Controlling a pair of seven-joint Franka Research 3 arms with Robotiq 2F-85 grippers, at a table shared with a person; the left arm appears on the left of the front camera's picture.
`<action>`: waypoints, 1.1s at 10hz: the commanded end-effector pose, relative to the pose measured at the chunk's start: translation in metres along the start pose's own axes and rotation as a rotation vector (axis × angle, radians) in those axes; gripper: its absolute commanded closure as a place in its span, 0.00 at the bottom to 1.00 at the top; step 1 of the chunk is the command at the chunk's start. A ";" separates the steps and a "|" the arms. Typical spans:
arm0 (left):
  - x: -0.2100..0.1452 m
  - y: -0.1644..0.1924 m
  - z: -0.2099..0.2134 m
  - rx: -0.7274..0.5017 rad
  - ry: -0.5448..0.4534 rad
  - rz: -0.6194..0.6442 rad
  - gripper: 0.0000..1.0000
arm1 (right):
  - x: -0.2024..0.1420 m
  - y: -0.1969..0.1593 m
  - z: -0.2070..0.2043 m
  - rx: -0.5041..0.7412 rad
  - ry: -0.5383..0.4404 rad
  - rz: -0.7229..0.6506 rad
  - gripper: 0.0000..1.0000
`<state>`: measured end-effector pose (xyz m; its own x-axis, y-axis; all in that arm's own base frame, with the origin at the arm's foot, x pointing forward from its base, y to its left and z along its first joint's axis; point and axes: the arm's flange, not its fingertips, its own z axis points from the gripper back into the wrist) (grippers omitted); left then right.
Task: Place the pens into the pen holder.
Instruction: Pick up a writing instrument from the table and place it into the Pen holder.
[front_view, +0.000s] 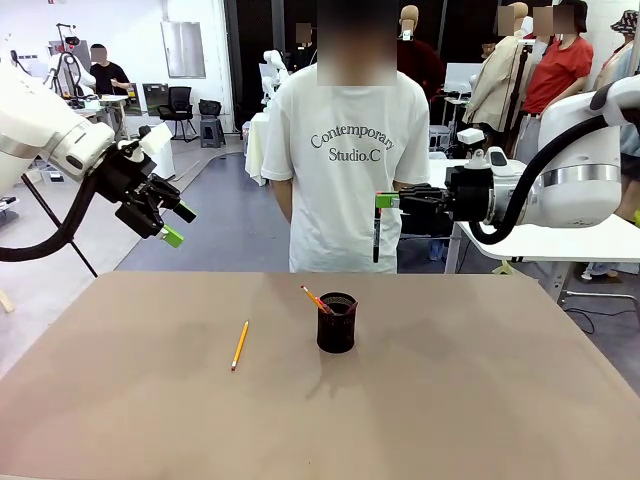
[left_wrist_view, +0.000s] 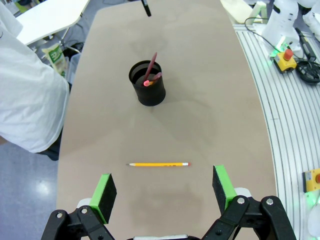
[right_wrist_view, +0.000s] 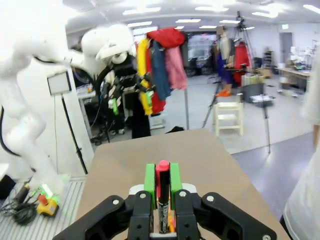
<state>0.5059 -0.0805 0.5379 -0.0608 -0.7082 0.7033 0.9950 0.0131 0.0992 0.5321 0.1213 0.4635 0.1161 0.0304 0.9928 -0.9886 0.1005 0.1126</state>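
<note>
The black mesh pen holder (front_view: 337, 321) stands mid-table with a yellow-orange pencil and a dark red pen (left_wrist_view: 151, 66) leaning in it. One yellow-orange pencil (front_view: 240, 344) lies flat on the table to its left, also seen below the holder (left_wrist_view: 147, 89) in the left wrist view as the pencil (left_wrist_view: 159, 164). My right gripper (front_view: 381, 201) hovers high above and right of the holder, shut on a black marker with a red cap (front_view: 376, 236) that hangs downward; the marker (right_wrist_view: 163, 195) sits between its green pads. My left gripper (front_view: 176, 224) is raised at the left, open and empty (left_wrist_view: 165, 189).
A person in a white T-shirt (front_view: 345, 170) stands at the table's far edge, right behind the holder. The brown table (front_view: 480, 400) is bare around the holder. A floor rail with cables and a red button box (left_wrist_view: 285, 57) runs beside the table.
</note>
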 end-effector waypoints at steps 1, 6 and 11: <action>0.003 0.000 0.001 0.004 0.003 0.012 0.00 | -0.018 -0.002 -0.003 0.128 -0.007 0.087 1.00; 0.003 0.000 0.001 0.004 0.003 0.012 0.00 | -0.061 -0.033 -0.006 0.211 -0.005 0.009 1.00; 0.003 0.000 0.001 0.004 0.003 0.012 0.00 | -0.092 -0.046 -0.015 0.314 -0.033 -0.022 1.00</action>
<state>0.5060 -0.0805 0.5379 -0.0608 -0.7082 0.7033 0.9950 0.0131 0.0992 0.5613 0.1283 0.3677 0.1666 0.0086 0.9860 -0.9709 -0.1730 0.1656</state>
